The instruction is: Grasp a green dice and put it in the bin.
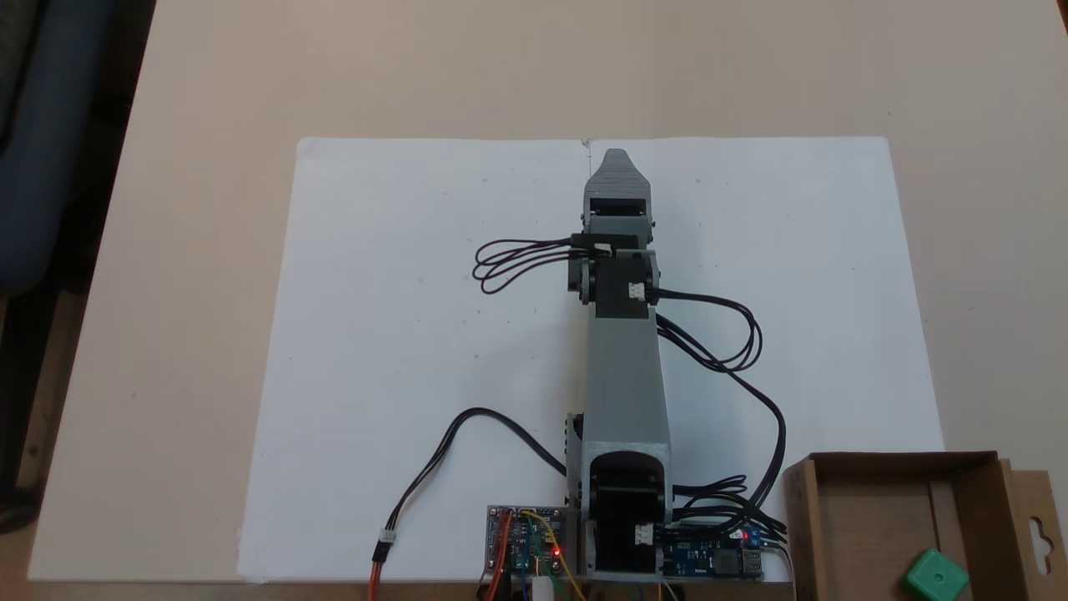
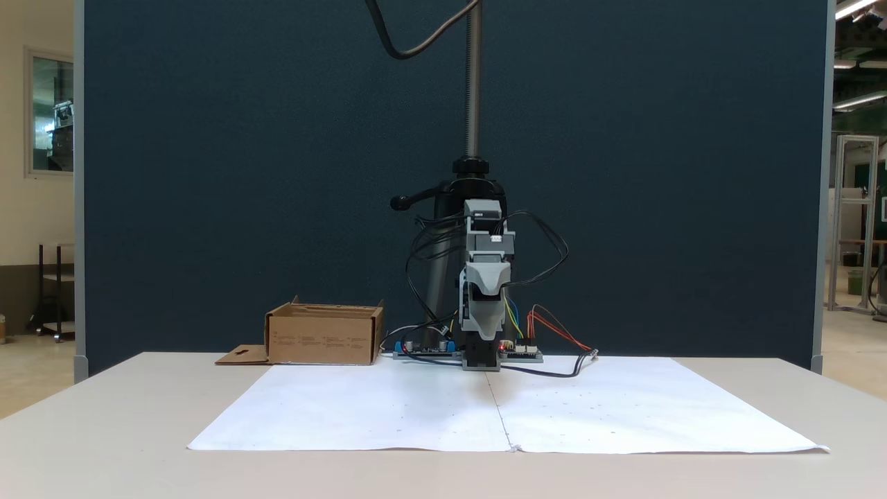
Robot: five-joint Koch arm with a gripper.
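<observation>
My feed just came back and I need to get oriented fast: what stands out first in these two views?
The grey arm reaches straight out over the middle of the white paper, its tool near the paper's far edge in the top-down fixed view. The green dice already lies inside the bin, at the bottom right corner of that view. From the front, the bin stands left of the arm's base.

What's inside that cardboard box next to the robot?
In a fixed view from above, a green dice lies inside the bin, near the picture's bottom edge. The rest of the visible floor is bare cardboard. In the fixed view from the front, the bin's wall hides the inside.
</observation>
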